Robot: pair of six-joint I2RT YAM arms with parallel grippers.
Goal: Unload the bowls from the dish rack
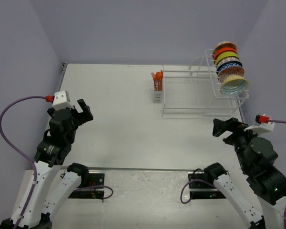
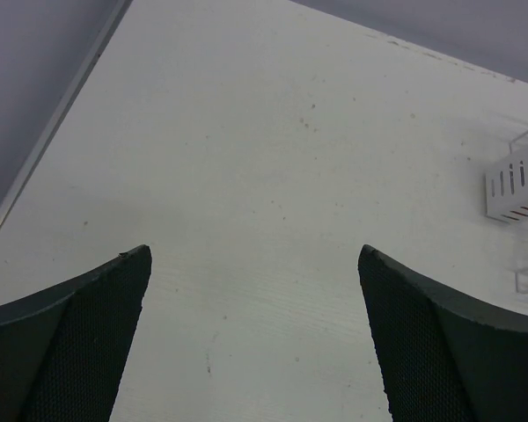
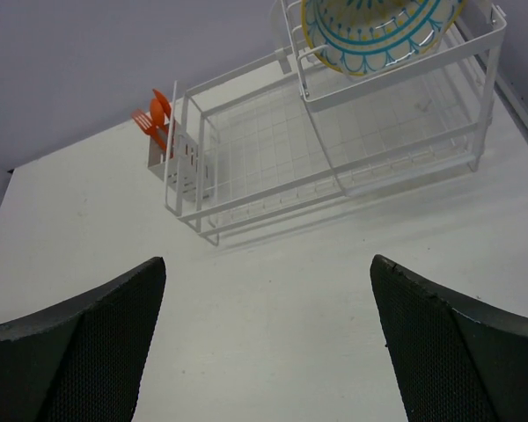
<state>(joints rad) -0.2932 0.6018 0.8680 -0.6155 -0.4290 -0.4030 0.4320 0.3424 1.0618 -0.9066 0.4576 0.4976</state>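
The white wire dish rack (image 1: 188, 98) stands at the back right of the table. Several bowls (image 1: 229, 67) stand on edge in a row in its raised right section, orange and green at the back, a cream one with blue pattern (image 1: 234, 85) in front. That front bowl (image 3: 378, 31) and the rack (image 3: 334, 167) show in the right wrist view. My right gripper (image 1: 224, 128) is open and empty, in front of the rack's right end, apart from it. My left gripper (image 1: 83, 110) is open and empty at the far left of the table.
An orange utensil (image 1: 157, 78) stands in the small white caddy (image 1: 157, 95) on the rack's left end; the caddy also shows in the left wrist view (image 2: 515, 189). Grey walls close in the table at the back and sides.
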